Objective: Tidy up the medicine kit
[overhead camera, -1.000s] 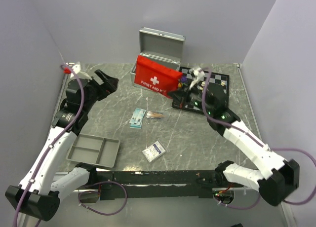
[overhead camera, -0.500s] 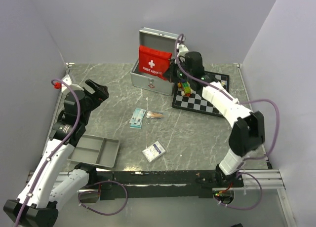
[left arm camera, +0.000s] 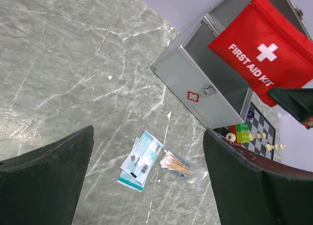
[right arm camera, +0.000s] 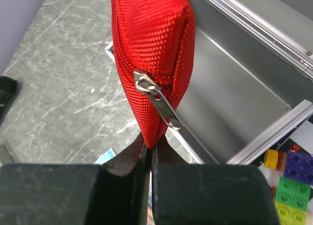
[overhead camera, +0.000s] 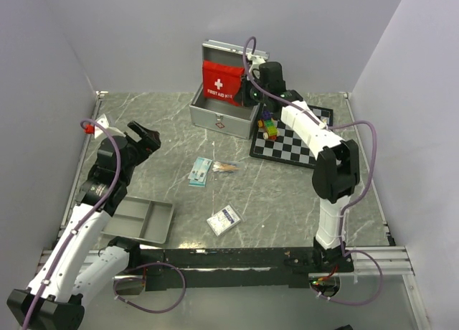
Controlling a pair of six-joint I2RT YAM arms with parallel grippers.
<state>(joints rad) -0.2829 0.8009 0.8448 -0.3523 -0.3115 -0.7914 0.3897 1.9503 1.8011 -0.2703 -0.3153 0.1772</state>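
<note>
My right gripper (overhead camera: 247, 92) is shut on the edge of a red first aid pouch (overhead camera: 221, 83) and holds it upright above the open silver metal case (overhead camera: 219, 118). In the right wrist view the pouch (right arm camera: 146, 54) is pinched at its bottom edge, zipper pull hanging. My left gripper (overhead camera: 143, 138) is open and empty above the left of the table. Teal packets (overhead camera: 201, 171), a bag of cotton swabs (overhead camera: 224, 166) and a white packet (overhead camera: 224, 220) lie on the table. The left wrist view shows the packets (left arm camera: 141, 159), swabs (left arm camera: 177, 164), case (left arm camera: 208, 95) and pouch (left arm camera: 266, 51).
A grey divided tray (overhead camera: 138, 219) sits at the near left. A checkerboard (overhead camera: 300, 138) with coloured blocks (overhead camera: 269, 128) and chess pieces lies right of the case. Walls close in on the left, back and right.
My right gripper has carried the red pouch down and back over the case, standing it upright. My left gripper has drifted slightly down and left.
</note>
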